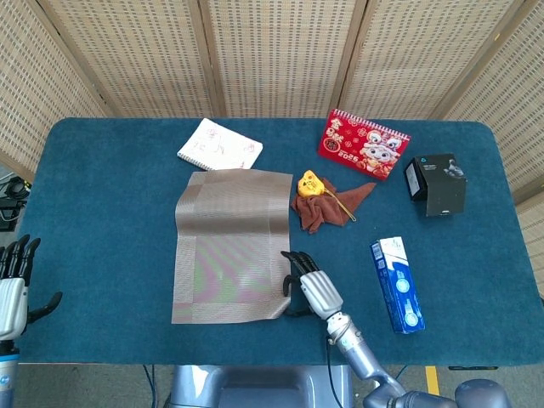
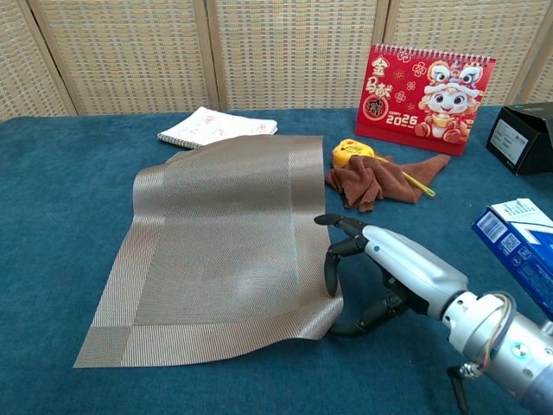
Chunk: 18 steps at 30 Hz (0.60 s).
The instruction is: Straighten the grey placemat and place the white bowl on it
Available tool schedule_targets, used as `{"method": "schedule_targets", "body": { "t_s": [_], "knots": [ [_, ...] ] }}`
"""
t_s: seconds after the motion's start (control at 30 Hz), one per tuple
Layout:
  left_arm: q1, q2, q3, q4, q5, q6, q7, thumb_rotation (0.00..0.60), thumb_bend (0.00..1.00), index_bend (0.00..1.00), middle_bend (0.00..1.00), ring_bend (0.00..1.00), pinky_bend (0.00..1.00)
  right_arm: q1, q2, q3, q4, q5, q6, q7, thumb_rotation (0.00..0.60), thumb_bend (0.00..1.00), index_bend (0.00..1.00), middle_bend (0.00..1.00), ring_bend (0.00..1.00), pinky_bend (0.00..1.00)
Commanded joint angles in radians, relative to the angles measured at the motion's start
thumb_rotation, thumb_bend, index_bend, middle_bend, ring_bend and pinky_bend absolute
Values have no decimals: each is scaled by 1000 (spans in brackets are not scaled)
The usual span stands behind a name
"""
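The grey placemat (image 1: 229, 246) lies on the blue table, slightly skewed, and its near right corner is lifted and curled (image 2: 324, 307). My right hand (image 1: 306, 289) grips that corner, with fingers (image 2: 333, 259) hooked over the mat's right edge and the thumb underneath. At the table's near left edge my left hand (image 1: 13, 289) hovers with fingers spread, holding nothing and well clear of the mat. No white bowl shows in either view.
A notebook (image 1: 219, 145) touches the mat's far edge. A brown cloth (image 1: 327, 204) with a yellow object (image 1: 309, 182) lies right of the mat. A red calendar (image 1: 363, 144), a black box (image 1: 435, 184) and a blue carton (image 1: 397, 284) stand further right.
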Motion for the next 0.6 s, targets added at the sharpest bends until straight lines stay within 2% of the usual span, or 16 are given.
{"method": "schedule_targets", "body": {
  "t_s": [0.03,0.5,0.6],
  "knots": [
    [0,0,-1,0,-2,-1,0,600,208,11,0,0,0,-4,-3,3,3,5,3,17,600,261,656,149,0,0],
    [0,-1,-8,3,-10,-14,0,600,208,14,0,0,0,-7,-15,-7,2,14,-2,46,600,259,648,148,0,0],
    [0,-1,-10,4,-13,-17,-1,600,208,15,0,0,0,-7,-20,-9,6,12,-1,50,600,325,642,145,0,0]
  ]
}}
